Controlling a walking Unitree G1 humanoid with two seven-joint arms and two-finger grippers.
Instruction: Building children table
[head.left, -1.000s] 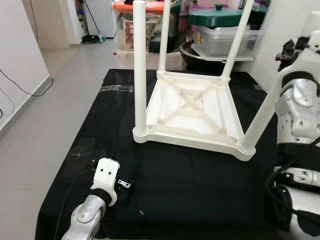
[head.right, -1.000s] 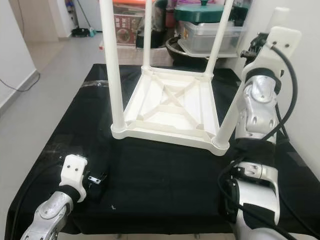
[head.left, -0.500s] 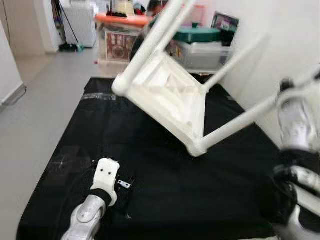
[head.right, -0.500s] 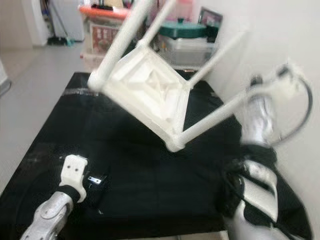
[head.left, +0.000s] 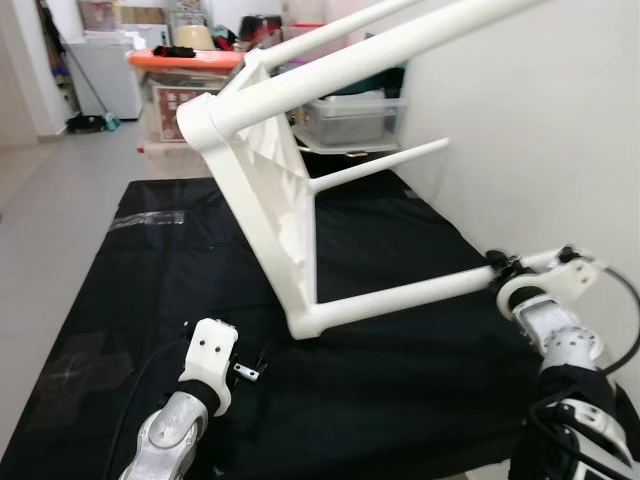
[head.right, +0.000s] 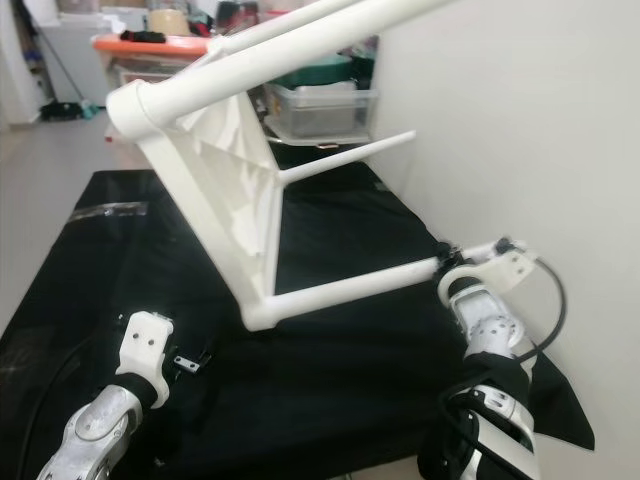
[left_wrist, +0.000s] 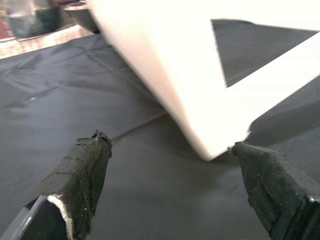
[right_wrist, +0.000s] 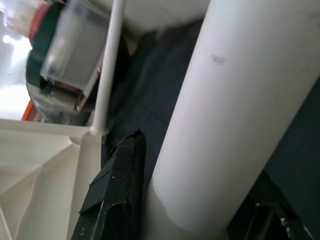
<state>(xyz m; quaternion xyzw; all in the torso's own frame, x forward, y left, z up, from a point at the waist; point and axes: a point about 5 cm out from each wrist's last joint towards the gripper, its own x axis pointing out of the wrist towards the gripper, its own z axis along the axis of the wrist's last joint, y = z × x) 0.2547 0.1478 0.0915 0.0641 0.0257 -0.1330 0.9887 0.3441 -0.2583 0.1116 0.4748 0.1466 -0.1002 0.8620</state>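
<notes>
The white children's table (head.left: 265, 190) is tipped on its side over the black cloth (head.left: 120, 290), with its legs pointing right. Only its lower front corner (head.left: 305, 325) is near the cloth. My right gripper (head.left: 497, 268) is shut on the end of the lowest leg (head.left: 400, 298), low at the right. In the right wrist view that leg (right_wrist: 235, 100) lies between the black fingers (right_wrist: 117, 185). My left gripper (left_wrist: 170, 145) is held open just above the cloth, with its fingers (left_wrist: 87, 165) on either side of the table's lower corner (left_wrist: 210, 140) and apart from it.
A white wall (head.left: 540, 120) runs close along the right edge of the cloth. Storage boxes (head.left: 345, 105) and an orange-lidded bin (head.left: 175, 60) stand behind it. A strip of clear tape is stuck at the cloth's far left. Grey floor (head.left: 40, 190) borders the left.
The table has swung from flat with legs up onto its side. My right gripper came down and outward with the leg. The view has shifted; the left arm stayed put.
</notes>
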